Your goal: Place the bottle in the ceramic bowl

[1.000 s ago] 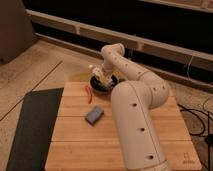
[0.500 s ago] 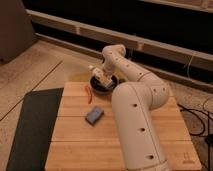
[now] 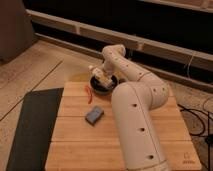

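A dark mat lies flat along the left edge of the wooden worktop, matte against the pale planked grain. Near the worktop's middle sits a flat blue-grey block, squared and dull. Just beyond it, toward the far edge, a thin red curved thing lies beside the ceramic bowl, which is round, dark and glossy and stands at the far edge.

Over the last second nothing much has shifted: the hand hangs over the bowl in the same place, and the bottle, a small cream plastic cylinder, is at the fingers, tilted, directly above the bowl. Whether the fingers are clamped on it or have let go, I cannot tell. I judge the carry finished and the release as the step in hand; the bottle is over the bowl but does not look settled inside.

The white arm, smooth and tubular with small dark holes, fills the right half of the worktop.
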You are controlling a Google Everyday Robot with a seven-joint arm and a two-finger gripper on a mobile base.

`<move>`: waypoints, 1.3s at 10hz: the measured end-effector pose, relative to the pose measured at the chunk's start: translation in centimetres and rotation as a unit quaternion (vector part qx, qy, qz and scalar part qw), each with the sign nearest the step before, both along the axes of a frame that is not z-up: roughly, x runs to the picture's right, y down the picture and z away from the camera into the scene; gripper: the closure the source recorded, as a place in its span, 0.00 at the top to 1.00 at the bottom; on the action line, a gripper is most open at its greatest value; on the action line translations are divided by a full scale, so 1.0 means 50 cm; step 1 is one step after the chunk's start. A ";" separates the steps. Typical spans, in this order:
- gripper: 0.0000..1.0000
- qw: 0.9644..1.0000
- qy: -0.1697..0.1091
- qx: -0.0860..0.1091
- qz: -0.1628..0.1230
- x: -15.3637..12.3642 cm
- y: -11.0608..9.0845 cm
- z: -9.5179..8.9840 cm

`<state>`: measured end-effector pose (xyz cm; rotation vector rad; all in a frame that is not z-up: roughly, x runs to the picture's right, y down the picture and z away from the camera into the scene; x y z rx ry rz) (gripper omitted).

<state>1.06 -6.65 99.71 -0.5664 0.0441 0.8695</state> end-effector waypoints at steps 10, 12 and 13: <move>0.80 1.000 0.000 0.000 0.000 0.001 0.000 0.000; 0.80 1.000 0.000 0.000 0.000 0.001 0.000 0.000; 0.80 1.000 0.000 0.000 0.000 0.001 0.000 0.000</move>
